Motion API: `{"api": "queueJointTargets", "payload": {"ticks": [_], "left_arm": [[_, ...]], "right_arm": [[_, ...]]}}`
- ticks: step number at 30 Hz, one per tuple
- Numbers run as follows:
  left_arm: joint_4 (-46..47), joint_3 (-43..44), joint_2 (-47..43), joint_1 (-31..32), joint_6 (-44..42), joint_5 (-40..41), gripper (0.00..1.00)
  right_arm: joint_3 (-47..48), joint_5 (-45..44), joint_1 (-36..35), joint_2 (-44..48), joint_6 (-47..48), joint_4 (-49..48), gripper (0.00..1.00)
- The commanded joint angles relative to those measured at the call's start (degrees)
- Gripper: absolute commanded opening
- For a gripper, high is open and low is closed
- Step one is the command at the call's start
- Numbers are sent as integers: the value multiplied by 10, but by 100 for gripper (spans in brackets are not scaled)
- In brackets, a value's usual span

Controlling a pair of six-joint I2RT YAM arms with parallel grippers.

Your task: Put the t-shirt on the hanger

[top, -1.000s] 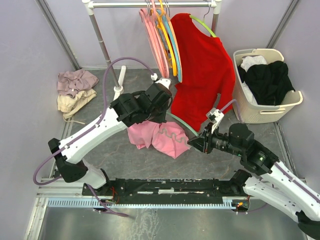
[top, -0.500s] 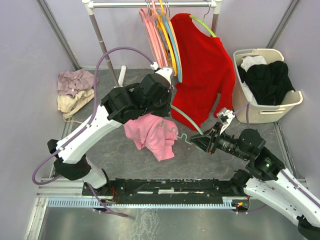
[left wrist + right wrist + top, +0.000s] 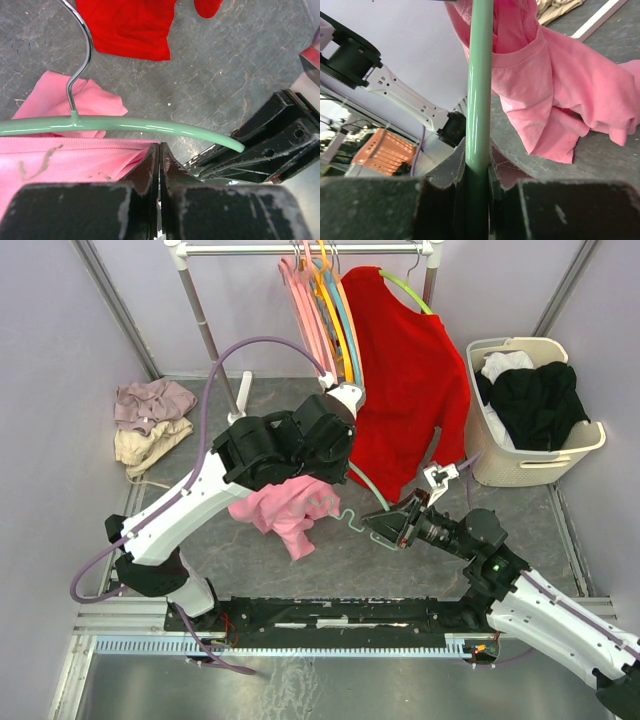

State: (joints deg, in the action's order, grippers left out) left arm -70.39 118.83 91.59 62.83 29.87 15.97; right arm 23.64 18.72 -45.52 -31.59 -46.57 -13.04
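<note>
The pink t-shirt [image 3: 283, 512] hangs bunched from my left gripper [image 3: 322, 470], off the floor. In the left wrist view my left gripper [image 3: 159, 151] is shut on a ribbed edge of the t-shirt [image 3: 60, 160]. The mint-green hanger [image 3: 368, 488] runs from under the left gripper to my right gripper [image 3: 386, 526], with its wavy bar beside the shirt. In the left wrist view the hanger [image 3: 125, 124] crosses just above the shirt, metal hook [image 3: 84, 45] pointing up. My right gripper [image 3: 479, 160] is shut on the hanger's bar [image 3: 481, 75], with the t-shirt [image 3: 545, 95] draped beside it.
A red long-sleeved shirt [image 3: 405, 390] hangs on a lime hanger from the rail, close behind both grippers. Pink and coloured hangers [image 3: 322, 320] hang beside it. A beige laundry basket [image 3: 510, 465] stands at the right. A pile of clothes [image 3: 150, 420] lies at the left by the rack pole [image 3: 212, 350].
My left gripper has lifted the t-shirt off the floor and shifted a little. My right gripper has moved left with the hanger, bringing it closer under the left gripper.
</note>
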Motion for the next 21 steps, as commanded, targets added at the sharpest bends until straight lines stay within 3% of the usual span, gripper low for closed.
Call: {"api": "queueJointTargets", "payload": {"ticks": [1, 6, 13, 21], "left_arm": [[64, 18, -2, 26, -10, -65, 3], [48, 1, -5, 26, -5, -24, 3], [44, 6, -11, 25, -13, 25, 32], [29, 13, -4, 20, -26, 63, 43]], "right_arm": [[-42, 35, -3, -12, -83, -190, 2], [-83, 37, -3, -3, -119, -258, 2], [-103, 46, -3, -15, -150, -317, 2], [-133, 48, -3, -48, -189, -393, 2]]}}
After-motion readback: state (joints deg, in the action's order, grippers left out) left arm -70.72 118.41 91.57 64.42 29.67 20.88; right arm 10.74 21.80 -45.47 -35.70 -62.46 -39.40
